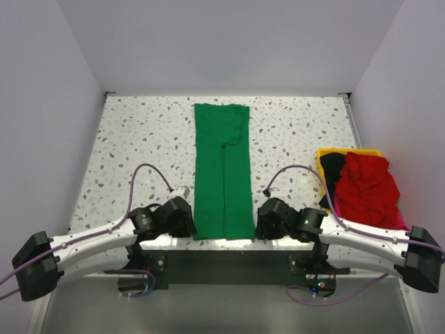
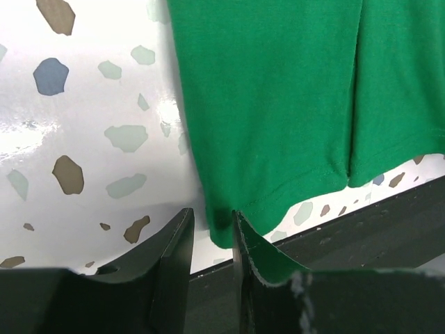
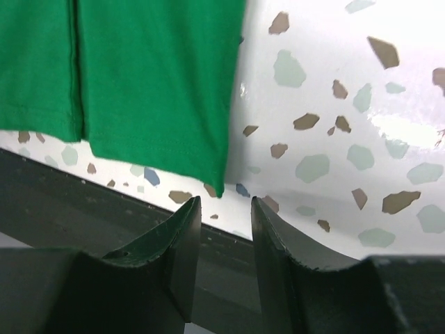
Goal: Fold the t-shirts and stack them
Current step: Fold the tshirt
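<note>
Green t-shirt [image 1: 222,174] between left claw [image 2: 212,217] and right claw [image 3: 226,203].

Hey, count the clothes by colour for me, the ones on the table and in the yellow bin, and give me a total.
Green t-shirt: 1
Red garment: 1
Black garment: 1
Pink garment, only an edge showing: 1
Total: 4

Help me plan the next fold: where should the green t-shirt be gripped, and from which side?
Take its two near hem corners, one per gripper, coming in low from the robot's side. The green t-shirt lies flat as a long narrow strip running away from the robot. Those corners sit right at the fingertips of the left gripper and right gripper, both open.
</note>
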`<action>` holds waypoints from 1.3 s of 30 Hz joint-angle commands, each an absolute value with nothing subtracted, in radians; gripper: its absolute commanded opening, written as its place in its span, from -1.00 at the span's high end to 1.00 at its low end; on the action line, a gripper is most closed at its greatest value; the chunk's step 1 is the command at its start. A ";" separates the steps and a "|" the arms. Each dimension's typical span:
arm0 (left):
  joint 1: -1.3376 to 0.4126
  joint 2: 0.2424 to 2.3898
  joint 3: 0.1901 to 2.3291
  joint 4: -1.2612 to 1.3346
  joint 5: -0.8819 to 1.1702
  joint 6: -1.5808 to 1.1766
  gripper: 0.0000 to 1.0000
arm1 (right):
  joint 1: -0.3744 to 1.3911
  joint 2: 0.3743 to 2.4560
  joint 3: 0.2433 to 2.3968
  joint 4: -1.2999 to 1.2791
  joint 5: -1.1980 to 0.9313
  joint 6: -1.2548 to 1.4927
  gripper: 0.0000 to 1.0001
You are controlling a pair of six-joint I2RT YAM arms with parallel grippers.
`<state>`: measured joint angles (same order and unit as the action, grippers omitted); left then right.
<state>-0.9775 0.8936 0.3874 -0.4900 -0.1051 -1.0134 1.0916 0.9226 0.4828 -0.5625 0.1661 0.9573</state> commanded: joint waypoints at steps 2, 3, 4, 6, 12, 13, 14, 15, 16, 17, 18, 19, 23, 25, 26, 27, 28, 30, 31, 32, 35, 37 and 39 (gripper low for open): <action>-0.982 0.884 0.381 -0.444 -0.098 -1.035 0.33 | 1.016 0.939 0.476 -0.502 0.141 0.974 0.23; -0.982 0.882 0.374 -0.431 -0.094 -1.032 0.33 | 0.999 0.940 0.468 -0.462 0.120 0.966 0.24; -0.982 0.882 0.362 -0.420 -0.091 -1.034 0.33 | 0.982 0.942 0.460 -0.442 0.071 0.963 0.24; -0.983 0.879 0.354 -0.399 -0.089 -1.034 0.32 | 0.943 0.948 0.440 -0.399 0.031 0.956 0.25; -0.983 0.903 0.327 -0.388 -0.084 -1.040 0.33 | 0.939 0.996 0.408 -0.338 -0.029 0.968 0.27; -0.983 0.908 0.321 -0.384 -0.081 -1.042 0.34 | 0.940 0.997 0.402 -0.336 -0.032 0.969 0.28; -0.982 0.911 0.318 -0.380 -0.078 -1.043 0.35 | 0.940 1.000 0.387 -0.336 -0.034 0.971 0.28; -0.983 0.919 0.314 -0.376 -0.077 -1.043 0.36 | 0.940 0.997 0.380 -0.337 -0.034 0.973 0.28; -0.982 0.920 0.305 -0.371 -0.074 -1.045 0.37 | 0.940 0.993 0.374 -0.339 -0.032 0.974 0.28; -0.982 0.922 0.302 -0.362 -0.069 -1.045 0.38 | 0.939 0.989 0.364 -0.342 -0.032 0.976 0.28; -0.982 0.925 0.298 -0.356 -0.066 -1.046 0.38 | 0.939 0.979 0.357 -0.341 -0.035 0.980 0.28; -0.982 0.928 0.292 -0.347 -0.061 -1.048 0.39 | 0.939 0.973 0.353 -0.341 -0.037 0.983 0.28; -0.982 0.934 0.285 -0.339 -0.055 -1.049 0.46 | 0.940 0.966 0.328 -0.313 -0.044 1.000 0.28; -0.983 0.933 0.287 -0.339 -0.054 -1.049 0.47 | 0.940 0.976 0.328 -0.293 -0.049 1.006 0.28; -0.983 0.934 0.288 -0.339 -0.052 -1.048 0.50 | 0.940 0.979 0.330 -0.288 -0.049 1.009 0.29; -0.982 0.937 0.290 -0.339 -0.052 -1.048 0.51 | 0.940 0.982 0.331 -0.282 -0.051 1.009 0.29; -0.982 0.937 0.293 -0.341 -0.051 -1.046 0.53 | 0.939 0.985 0.334 -0.282 -0.051 1.008 0.29; -0.982 0.940 0.295 -0.344 -0.049 -1.045 0.62 | 0.939 0.983 0.336 -0.287 -0.051 1.008 0.30; -0.982 0.940 0.296 -0.342 -0.048 -1.046 0.64 | 0.939 0.982 0.337 -0.287 -0.049 1.008 0.31; -0.982 0.942 0.296 -0.341 -0.045 -1.046 0.70 | 0.940 0.980 0.339 -0.287 -0.051 1.008 0.35; -0.983 0.939 0.305 -0.339 -0.041 -1.042 0.83 | 0.939 0.983 0.348 -0.291 -0.051 1.005 0.47; -0.982 0.940 0.327 -0.344 -0.043 -1.034 0.88 | 0.940 0.982 0.356 -0.294 -0.052 1.003 0.53; -0.982 0.940 0.347 -0.347 -0.052 -1.022 0.95 | 0.940 0.979 0.374 -0.304 -0.051 0.996 0.63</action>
<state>-0.9775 0.9348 0.3126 -0.3378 -0.0555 -1.0367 0.9413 0.9764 0.3454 -0.3141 -0.0460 0.9943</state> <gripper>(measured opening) 0.089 0.206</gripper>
